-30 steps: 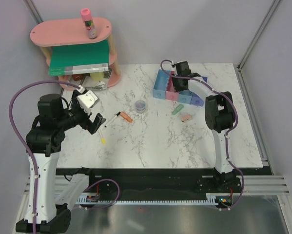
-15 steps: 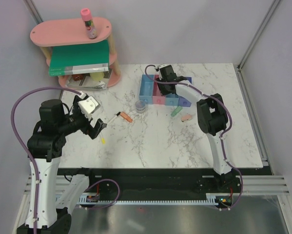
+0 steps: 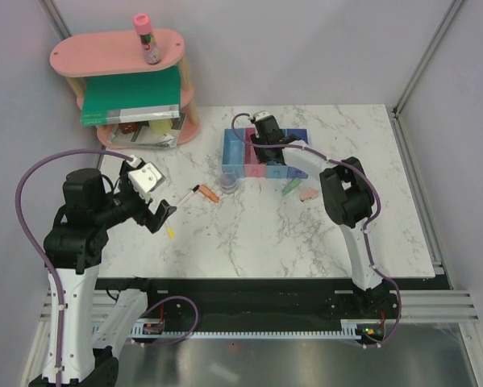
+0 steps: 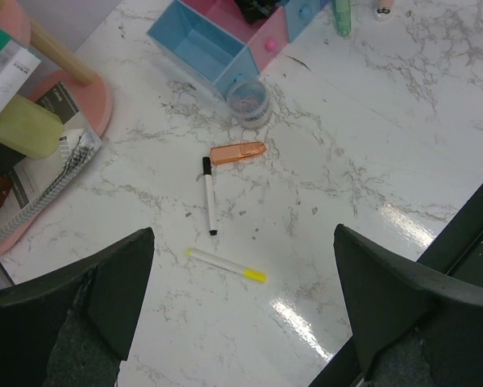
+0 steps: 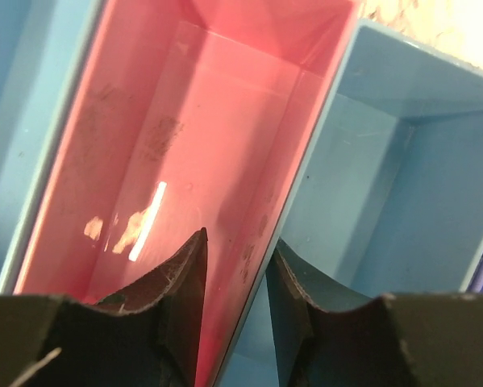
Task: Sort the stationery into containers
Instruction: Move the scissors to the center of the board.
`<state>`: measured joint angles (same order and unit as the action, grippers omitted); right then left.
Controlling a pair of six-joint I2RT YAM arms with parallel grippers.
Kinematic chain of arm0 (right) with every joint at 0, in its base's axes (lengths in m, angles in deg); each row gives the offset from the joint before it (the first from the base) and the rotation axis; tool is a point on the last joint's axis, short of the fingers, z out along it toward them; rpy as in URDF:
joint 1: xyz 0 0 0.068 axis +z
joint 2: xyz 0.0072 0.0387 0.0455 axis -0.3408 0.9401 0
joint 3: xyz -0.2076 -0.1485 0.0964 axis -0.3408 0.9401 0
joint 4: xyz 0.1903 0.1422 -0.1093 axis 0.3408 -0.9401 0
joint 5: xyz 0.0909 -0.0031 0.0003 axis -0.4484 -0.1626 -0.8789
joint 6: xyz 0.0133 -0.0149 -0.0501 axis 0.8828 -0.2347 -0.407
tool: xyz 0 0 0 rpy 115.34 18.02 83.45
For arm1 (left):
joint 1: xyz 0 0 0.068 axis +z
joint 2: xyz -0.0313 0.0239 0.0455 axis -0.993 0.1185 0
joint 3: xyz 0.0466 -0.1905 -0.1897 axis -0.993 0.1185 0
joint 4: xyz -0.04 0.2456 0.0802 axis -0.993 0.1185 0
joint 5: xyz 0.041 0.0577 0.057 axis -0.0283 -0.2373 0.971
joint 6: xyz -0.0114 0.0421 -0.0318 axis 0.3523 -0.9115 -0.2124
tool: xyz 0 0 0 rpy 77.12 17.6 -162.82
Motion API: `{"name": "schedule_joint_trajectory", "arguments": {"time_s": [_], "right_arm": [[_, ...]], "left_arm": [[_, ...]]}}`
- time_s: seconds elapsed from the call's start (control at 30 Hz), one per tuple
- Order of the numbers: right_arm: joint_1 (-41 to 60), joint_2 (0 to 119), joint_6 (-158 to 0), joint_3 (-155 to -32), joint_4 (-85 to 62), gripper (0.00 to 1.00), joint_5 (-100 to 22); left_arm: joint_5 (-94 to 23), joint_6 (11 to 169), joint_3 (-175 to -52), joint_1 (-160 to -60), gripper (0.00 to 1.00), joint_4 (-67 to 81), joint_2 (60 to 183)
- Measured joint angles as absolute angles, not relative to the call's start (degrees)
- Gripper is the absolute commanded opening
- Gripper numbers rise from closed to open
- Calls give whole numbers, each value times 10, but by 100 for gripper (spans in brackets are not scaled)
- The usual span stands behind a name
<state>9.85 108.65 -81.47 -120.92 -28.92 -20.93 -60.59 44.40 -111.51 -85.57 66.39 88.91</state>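
Pink-and-blue bins (image 3: 235, 153) stand just beside the pot (image 4: 248, 98), your right gripper (image 5: 237, 250) clamped on the wall between pink and blue compartments, while your left gripper (image 4: 243, 230), jaws wide apart, hangs over marker (image 4: 210, 196), stick (image 4: 226, 265) and orange piece (image 4: 237, 151).

Green book (image 3: 132, 89) lies inside pink two-tier shelf (image 3: 88, 58) on marble table (image 3: 289, 234)

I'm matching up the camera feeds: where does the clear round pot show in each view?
Top external: clear round pot left of centre, just in front of the light blue end bin.
Left wrist: upper middle, at that bin's front corner.
Right wrist: not in it.
Shared landmark: the pink bin, in all three views.
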Motion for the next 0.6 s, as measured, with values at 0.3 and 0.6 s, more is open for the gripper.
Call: {"name": "schedule_joint_trajectory", "arguments": {"time_s": [0.3,0.6], "right_arm": [[119,1059,-814,-1151,-282,42,-208],[122,1061,-812,-1168,-294,42,-195]], "left_arm": [[-617,444,-1093,-856,99,664,881],[-635,449,-1065,-856,98,664,890]]}}
